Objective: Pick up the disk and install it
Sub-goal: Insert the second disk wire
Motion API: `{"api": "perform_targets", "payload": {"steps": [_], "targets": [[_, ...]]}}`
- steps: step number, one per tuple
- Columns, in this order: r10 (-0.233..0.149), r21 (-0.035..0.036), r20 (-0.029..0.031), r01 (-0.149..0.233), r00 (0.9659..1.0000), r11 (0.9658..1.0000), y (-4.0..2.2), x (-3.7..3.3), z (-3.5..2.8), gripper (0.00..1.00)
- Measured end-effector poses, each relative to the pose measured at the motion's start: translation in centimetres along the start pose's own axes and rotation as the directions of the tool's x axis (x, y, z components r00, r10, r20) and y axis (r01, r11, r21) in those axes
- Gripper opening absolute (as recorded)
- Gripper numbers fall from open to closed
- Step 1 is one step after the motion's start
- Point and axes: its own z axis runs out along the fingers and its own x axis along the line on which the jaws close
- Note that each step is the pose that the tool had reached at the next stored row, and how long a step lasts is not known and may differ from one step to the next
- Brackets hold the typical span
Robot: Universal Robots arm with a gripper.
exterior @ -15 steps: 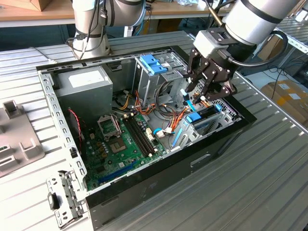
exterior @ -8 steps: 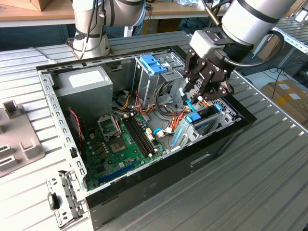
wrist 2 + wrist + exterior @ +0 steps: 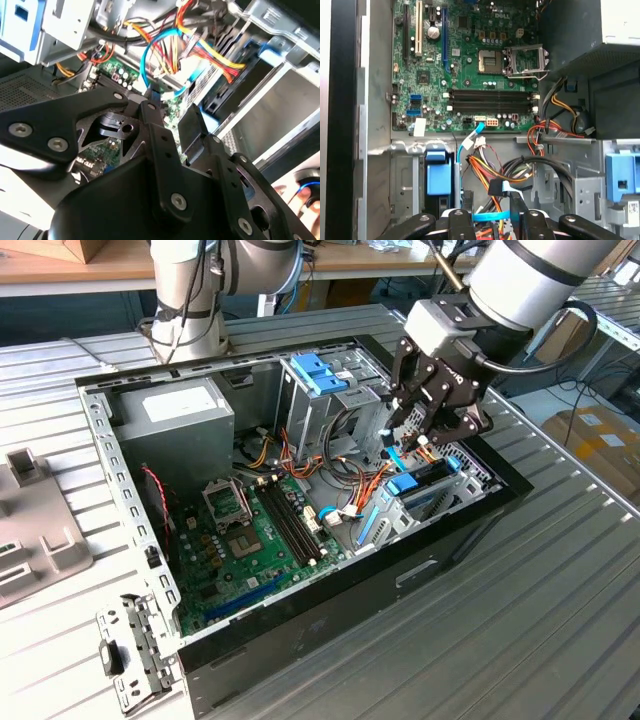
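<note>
- Exterior view: my claw [image 3: 428, 428] hangs inside the open computer case [image 3: 98, 430], over the drive bay on the exterior view's right, and the case stands on the ribbed bench [image 3: 560, 620].
- The fingers [image 3: 460, 220] stand apart, and they are not clenched on the disk. A thin light-blue cable [image 3: 490, 216] passes across the gap between them; I cannot tell if it is pinched or only lies there.
- The disk [image 3: 430, 492], as I judge it, is the dark flat body with blue rails that sits in the bay just under my claw. It seems to be already in its slot, but I cannot see if it is pushed fully home.
- The bundle of orange and yellow wires [image 3: 490, 175] lies just beside the bay, between it and the green motherboard [image 3: 250, 540].
- Handling, as I judge: the disk is a stiff metal slab, rather heavy for its size, smooth on the flat faces, and sensitive to shock.
- The best hold is across the two long edges, on the plastic rails, near the middle, so that it does not tilt.
- The rails are thin plastic and may bend, so a moderate squeeze is enough.
</note>
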Motion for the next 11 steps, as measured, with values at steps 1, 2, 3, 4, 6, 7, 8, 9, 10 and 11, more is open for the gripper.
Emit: {"api": "perform_targets", "payload": {"steps": [1,2,3,4,6,7,8,9,10,11], "targets": [[0.000,-0.0008,0.0001,0.000,1.0000,1.0000,-0.32,-0.01,-0.02,0.42],[0.000,-0.0025,0.0001,0.000,1.0000,1.0000,-0.97,-0.03,-0.06,0.42],[0.000,-0.0036,-0.0001,0.000,1.0000,1.0000,-1.48,-0.09,-0.09,0.42],[0.001,-0.0041,0.0000,-0.001,1.0000,1.0000,-1.70,-0.11,-0.10,0.42],[0.001,-0.0052,0.0001,-0.001,1.0000,1.0000,-2.12,-0.12,-0.12,0.42],[0.001,-0.0056,0.0000,-0.001,1.0000,1.0000,-2.24,-0.13,-0.14,0.42],[0.001,-0.0056,0.0000,-0.001,1.0000,1.0000,-2.25,-0.11,-0.14,0.42],[0.001,-0.0056,0.0000,-0.001,1.0000,1.0000,-2.26,-0.03,-0.15,0.42],[0.001,-0.0056,0.0001,-0.001,1.0000,1.0000,-2.26,0.05,-0.16,0.42],[0.001,-0.0056,0.0001,-0.001,1.0000,1.0000,-2.26,0.13,-0.22,0.42]]}}
